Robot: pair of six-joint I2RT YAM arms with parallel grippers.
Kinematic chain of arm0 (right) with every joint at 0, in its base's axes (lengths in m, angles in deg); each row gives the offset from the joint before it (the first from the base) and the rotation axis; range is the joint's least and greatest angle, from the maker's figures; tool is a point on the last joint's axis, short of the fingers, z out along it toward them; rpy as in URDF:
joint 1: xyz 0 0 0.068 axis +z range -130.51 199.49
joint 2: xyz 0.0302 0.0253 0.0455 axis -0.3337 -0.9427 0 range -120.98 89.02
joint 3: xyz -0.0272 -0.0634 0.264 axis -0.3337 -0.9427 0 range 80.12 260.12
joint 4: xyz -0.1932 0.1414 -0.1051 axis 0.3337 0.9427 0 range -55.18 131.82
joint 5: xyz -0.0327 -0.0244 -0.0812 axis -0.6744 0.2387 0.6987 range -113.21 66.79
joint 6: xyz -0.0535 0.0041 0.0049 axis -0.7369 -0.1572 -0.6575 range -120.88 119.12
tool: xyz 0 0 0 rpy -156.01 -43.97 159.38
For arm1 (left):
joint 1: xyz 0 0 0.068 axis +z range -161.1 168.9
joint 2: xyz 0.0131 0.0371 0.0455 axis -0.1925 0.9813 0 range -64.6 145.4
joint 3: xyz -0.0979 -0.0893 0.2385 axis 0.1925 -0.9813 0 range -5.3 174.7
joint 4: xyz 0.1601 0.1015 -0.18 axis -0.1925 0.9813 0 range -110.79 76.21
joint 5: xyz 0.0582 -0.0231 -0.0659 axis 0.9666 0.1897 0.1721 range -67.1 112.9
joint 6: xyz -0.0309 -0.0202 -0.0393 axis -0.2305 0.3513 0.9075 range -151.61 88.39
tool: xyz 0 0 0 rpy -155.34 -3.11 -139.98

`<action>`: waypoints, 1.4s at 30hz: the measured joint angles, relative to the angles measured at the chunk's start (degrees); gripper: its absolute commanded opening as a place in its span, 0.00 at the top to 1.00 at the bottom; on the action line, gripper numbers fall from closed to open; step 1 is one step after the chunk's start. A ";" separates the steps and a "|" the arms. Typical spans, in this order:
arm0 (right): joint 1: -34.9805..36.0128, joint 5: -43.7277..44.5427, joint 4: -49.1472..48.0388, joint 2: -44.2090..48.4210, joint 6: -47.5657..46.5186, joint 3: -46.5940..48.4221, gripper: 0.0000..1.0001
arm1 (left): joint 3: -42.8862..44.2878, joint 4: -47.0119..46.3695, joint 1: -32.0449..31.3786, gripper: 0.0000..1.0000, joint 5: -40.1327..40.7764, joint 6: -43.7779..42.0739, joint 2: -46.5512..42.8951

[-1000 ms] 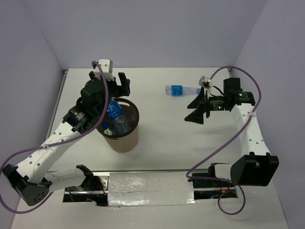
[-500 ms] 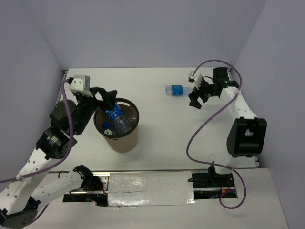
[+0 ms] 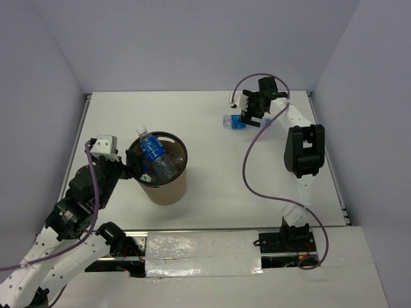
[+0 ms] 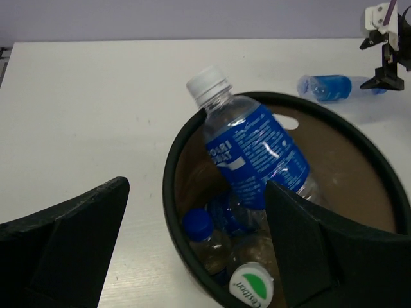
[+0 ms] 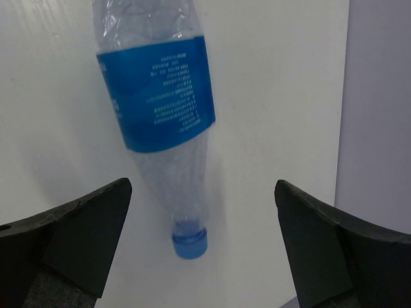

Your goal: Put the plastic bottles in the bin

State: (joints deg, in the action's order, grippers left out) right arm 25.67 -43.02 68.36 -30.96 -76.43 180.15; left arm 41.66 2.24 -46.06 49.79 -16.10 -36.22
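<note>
The brown bin stands left of centre, and its black rim fills the left wrist view. Inside it a blue-label bottle with a white cap leans against the rim. Below it lie a blue-capped bottle and one with a green-and-white cap. My left gripper is open and empty at the bin's near-left rim. One blue-label bottle lies on the table at the far side. My right gripper is open right over it. In the right wrist view the bottle lies with its blue cap between my fingers.
The white table is bounded by purple-grey walls on three sides. The right arm's cable loops over the table's right half. The far wall is close beside the lying bottle.
My left gripper has pulled back from above the bin to its near-left rim. My right gripper has swung to the far side and now hangs over the lying bottle.
</note>
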 measured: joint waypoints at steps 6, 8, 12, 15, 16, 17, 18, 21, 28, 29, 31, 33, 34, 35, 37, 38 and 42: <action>4.04 3.82 3.98 -12.07 -1.31 12.94 0.02 | -4.22 2.23 0.02 0.00 3.10 -0.17 -5.81; 4.96 4.87 5.38 -15.02 -1.25 15.30 0.03 | -5.01 2.34 0.02 0.01 3.87 -0.11 -8.70; 5.75 7.17 6.80 -17.18 -0.74 18.58 0.08 | -5.60 2.36 0.15 0.01 4.98 0.20 -13.14; 5.55 8.35 7.23 -18.08 0.13 19.91 0.17 | -5.60 2.27 0.20 0.02 5.05 1.29 -14.56; 5.44 8.61 7.45 -18.32 0.57 19.98 0.27 | -5.60 2.27 0.20 0.02 4.87 1.51 -14.84; 5.31 8.76 7.76 -18.69 0.94 19.98 0.35 | -5.60 2.27 0.22 0.03 4.55 1.92 -15.08; 5.14 8.74 8.09 -19.02 1.55 20.06 0.42 | -5.60 2.25 0.22 0.04 4.17 2.80 -15.26; 4.55 8.44 8.61 -18.99 3.80 20.15 0.63 | -5.60 2.01 0.26 0.08 0.50 4.92 -15.34; 0.90 0.87 9.60 -8.07 10.91 6.88 0.95 | -3.39 -2.62 0.28 0.13 -16.79 12.74 -8.35; 0.24 -1.46 10.34 -5.01 11.96 3.98 0.95 | -2.91 -4.17 0.28 0.09 -19.71 14.73 -6.23; -1.14 -7.82 14.08 2.64 13.44 -1.42 0.95 | -2.58 -7.37 0.28 0.02 -24.59 17.68 -2.60; -2.14 -14.93 17.22 10.75 13.77 -6.45 0.94 | -2.69 -10.36 0.28 0.01 -28.68 21.09 0.13; -2.25 -18.67 19.50 15.17 13.60 -8.66 0.94 | -2.84 -12.13 0.26 0.01 -30.49 22.56 0.85; -2.03 -22.36 21.81 19.34 13.22 -10.56 0.93 | -3.13 -14.25 0.17 0.01 -32.11 24.00 1.55; -0.85 -28.89 26.53 26.82 12.24 -13.44 0.93 | -3.26 -16.87 -0.09 0.00 -34.29 25.73 2.32; -0.04 -32.09 29.18 30.05 11.65 -14.29 0.93 | -3.26 -18.18 -0.20 0.00 -34.95 26.69 2.62; 2.64 -42.18 37.46 36.52 11.65 -13.55 0.93 | -2.54 -20.76 -0.66 0.01 -36.17 27.82 3.15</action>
State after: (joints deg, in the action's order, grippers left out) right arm 28.31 -85.21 105.82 5.56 -64.78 166.60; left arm 39.12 -18.53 -46.72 13.62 11.72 -33.07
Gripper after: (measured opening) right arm 0.453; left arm 0.994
